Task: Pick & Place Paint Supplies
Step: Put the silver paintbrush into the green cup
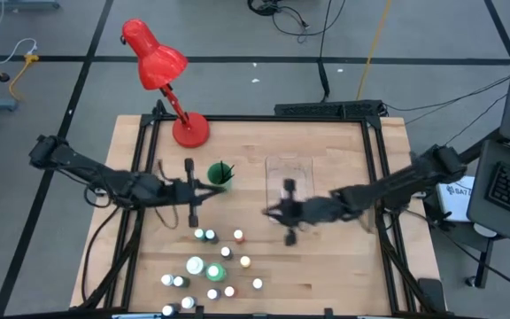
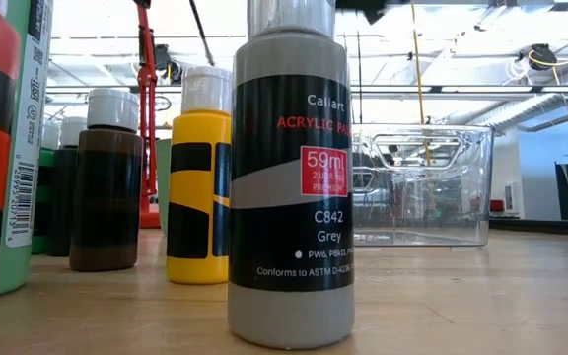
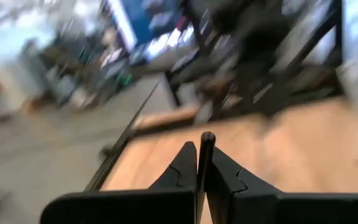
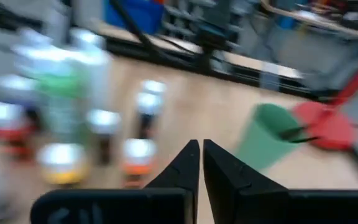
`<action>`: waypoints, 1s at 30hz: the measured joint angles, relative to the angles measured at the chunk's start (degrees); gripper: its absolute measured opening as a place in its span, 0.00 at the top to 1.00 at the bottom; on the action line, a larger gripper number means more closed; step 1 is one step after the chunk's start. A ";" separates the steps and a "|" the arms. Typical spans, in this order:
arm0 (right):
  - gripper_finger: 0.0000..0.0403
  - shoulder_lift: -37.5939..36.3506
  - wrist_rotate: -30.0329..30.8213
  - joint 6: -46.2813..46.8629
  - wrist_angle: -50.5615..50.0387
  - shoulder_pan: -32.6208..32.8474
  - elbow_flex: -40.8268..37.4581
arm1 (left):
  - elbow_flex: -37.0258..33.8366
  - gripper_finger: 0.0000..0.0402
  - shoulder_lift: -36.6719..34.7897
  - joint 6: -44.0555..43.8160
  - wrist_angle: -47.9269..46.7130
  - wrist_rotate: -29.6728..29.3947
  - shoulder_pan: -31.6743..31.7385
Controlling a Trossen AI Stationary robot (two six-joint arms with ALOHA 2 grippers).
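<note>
Our left gripper (image 3: 202, 163) has its fingers pressed together on a thin dark brush (image 3: 205, 149), whose handle stands up between the fingertips. In the high view this gripper (image 1: 190, 193) hangs over the table (image 1: 326, 266), with the green cup (image 1: 220, 175) just beside it and the red lamp (image 1: 190, 129) farther off, past the cup.

Our right gripper (image 4: 201, 155) is pressed together too, with nothing between its fingers. From above it (image 1: 288, 213) sits mid-table, with the clear bin (image 1: 289, 168) near it on the far side (the bin's contents we cannot make out).

The bottles (image 1: 212, 266) stand in a loose cluster on the near side of both grippers, closer to the left one. In the low view a grey bottle (image 2: 291, 187) stands nearest, a yellow one (image 2: 198, 187) and a brown one (image 2: 106, 187) behind it.
</note>
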 joint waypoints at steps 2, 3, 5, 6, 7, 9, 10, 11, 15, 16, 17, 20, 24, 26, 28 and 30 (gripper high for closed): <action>0.96 -4.30 -0.32 2.60 0.60 3.32 -4.90 | 3.82 0.99 1.10 -1.57 -6.43 -2.10 1.08; 0.97 -6.12 -0.18 3.22 1.64 5.04 -7.46 | 5.32 0.99 1.43 -2.46 -9.51 -2.77 1.83; 0.98 -9.06 -0.16 4.44 6.79 8.73 -12.99 | 7.70 1.00 2.22 -4.15 -15.09 -3.16 3.43; 0.98 -10.11 -0.24 5.27 9.95 10.68 -16.10 | 8.21 1.00 2.64 -4.88 -16.89 -3.30 4.51; 0.99 -10.38 -0.23 5.65 14.04 12.54 -19.23 | 8.03 1.00 3.20 -5.39 -18.20 -3.56 5.86; 1.00 -9.13 -0.47 4.41 23.78 16.11 -25.32 | 6.39 1.00 4.74 -6.45 -18.52 -3.66 8.77; 1.00 -7.96 -0.30 2.55 28.81 17.32 -28.23 | 5.23 1.00 5.84 -6.72 -17.98 -3.39 10.42; 1.00 -6.22 0.44 0.41 34.53 18.08 -30.75 | 4.18 1.00 6.89 -7.07 -17.07 -3.19 11.95; 1.00 -0.35 2.74 -7.54 54.07 17.28 -35.89 | 2.03 1.00 10.40 -8.67 -11.32 2.25 17.82; 1.00 0.54 2.59 -8.56 56.41 16.57 -36.19 | 2.00 1.00 11.09 -9.62 -11.14 4.05 19.17; 1.00 0.87 2.65 -9.29 57.34 15.92 -36.44 | 1.99 1.00 12.04 -10.56 -11.00 5.58 20.42; 1.00 0.88 2.76 -12.79 57.33 14.14 -36.53 | 2.01 1.00 14.91 -13.21 -11.47 7.24 23.69; 0.99 1.06 2.76 -10.78 57.16 12.61 -36.52 | 2.11 1.00 16.83 -16.04 -12.45 7.89 26.22; 0.99 1.21 2.82 -10.10 55.21 12.52 -36.51 | 2.07 1.00 17.25 -17.80 -13.09 8.44 26.70; 0.99 1.32 2.72 -11.05 52.49 12.67 -36.53 | 2.07 0.99 17.64 -18.83 -12.86 8.90 26.87; 0.99 1.28 2.70 -11.69 51.34 12.76 -36.51 | 2.07 0.99 17.68 -19.46 -12.88 8.90 26.88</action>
